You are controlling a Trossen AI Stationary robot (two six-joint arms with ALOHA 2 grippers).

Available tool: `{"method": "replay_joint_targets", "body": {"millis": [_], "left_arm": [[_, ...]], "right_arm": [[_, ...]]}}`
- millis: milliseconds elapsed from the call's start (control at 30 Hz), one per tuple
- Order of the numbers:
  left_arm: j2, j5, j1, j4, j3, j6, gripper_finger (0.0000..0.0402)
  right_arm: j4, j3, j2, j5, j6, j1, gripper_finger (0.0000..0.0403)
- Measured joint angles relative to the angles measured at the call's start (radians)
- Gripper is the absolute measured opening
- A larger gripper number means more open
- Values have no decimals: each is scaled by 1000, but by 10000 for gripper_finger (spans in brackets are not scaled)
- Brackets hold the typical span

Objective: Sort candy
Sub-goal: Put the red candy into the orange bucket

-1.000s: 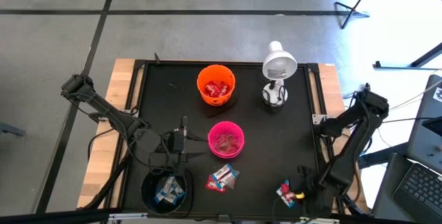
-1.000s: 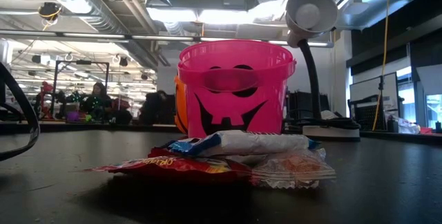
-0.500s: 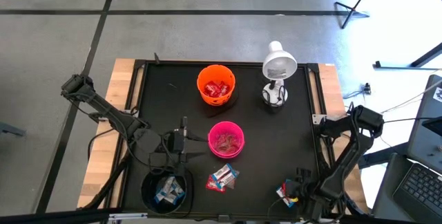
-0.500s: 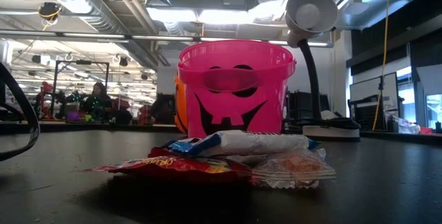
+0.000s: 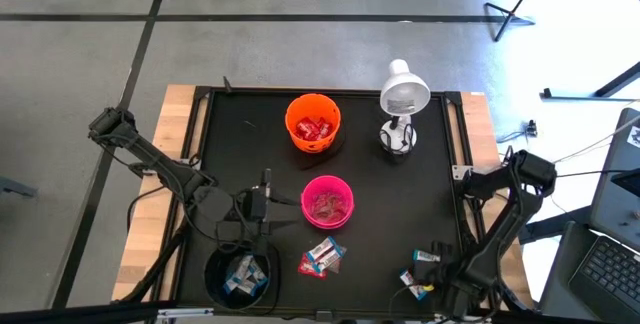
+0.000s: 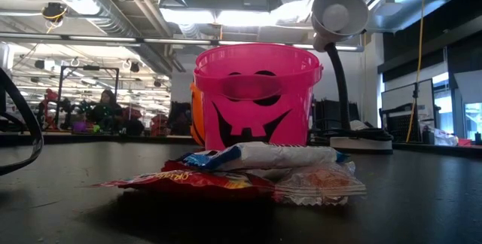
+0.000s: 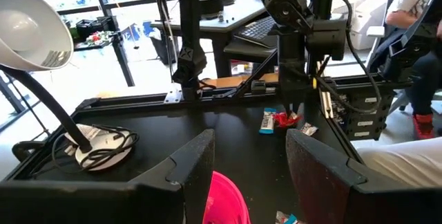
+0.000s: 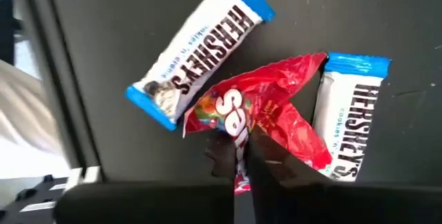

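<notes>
the right gripper [image 8: 238, 162] is pinching down at the near right corner of the black table [image 5: 420, 194], its fingers closed tight on the edge of a red candy wrapper [image 8: 266, 117]. a blue-and-white candy bar [image 8: 200, 51] is lying just beside that red wrapper on one side, and a second blue-and-white bar [image 8: 349, 113] is lying against it on the other. in the left wrist view the same gripper [image 7: 293, 110] is reaching straight down onto this little cluster.

the left gripper [image 5: 262, 196] is hovering over the near left part of the table, between the black bowl [image 5: 240, 276] and the pink bowl [image 5: 327, 202], its fingers [image 7: 190, 165] standing well apart with nothing between them.

the black bowl is sitting at the near left edge with blue-and-white candy inside. the pink bowl is holding pinkish candy. just in front of it a small pile of candy [image 5: 322, 257] is lying on the table; the low view is showing a red piece [image 6: 188, 180], a blue-and-white piece and a clear-wrapped one together. farther back, the orange bowl [image 5: 313, 122] is holding red candy, and a white desk lamp [image 5: 402, 99] is standing beside it.

in the left wrist view a seated person [image 7: 418, 51] is showing beyond the table.
</notes>
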Motion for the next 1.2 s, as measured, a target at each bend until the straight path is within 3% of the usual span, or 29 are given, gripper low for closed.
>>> {"method": "replay_joint_targets", "body": {"millis": [167,333,500,567,633,700,833,1033,1200], "left_arm": [[0,0,-4,0,0,-5,170],[0,0,-10,-23,0,-5,170],[0,-5,-9,-22,0,-5,170],[0,-7,-9,-20,0,-5,170],[0,-7,-9,-13,0,-5,170],[0,-8,-8,-6,0,-5,170],[0,-9,-8,-3,0,-5,170],[0,-9,-8,-7,0,-5,170],[0,-18,-8,-8,0,4,170]], "right_arm": [[-18,0,-75,81,-7,-15,26],[-26,0,-176,372,-157,-104,7],[118,1,-279,724,-496,-276,22],[226,1,-314,810,-701,-367,22],[369,1,-338,828,-921,-478,18],[521,1,-352,738,-1130,-610,13],[762,1,-352,398,-1369,-888,11],[907,2,-313,7,-1320,-1290,14],[1036,2,-252,-218,-1187,-1451,19]]}}
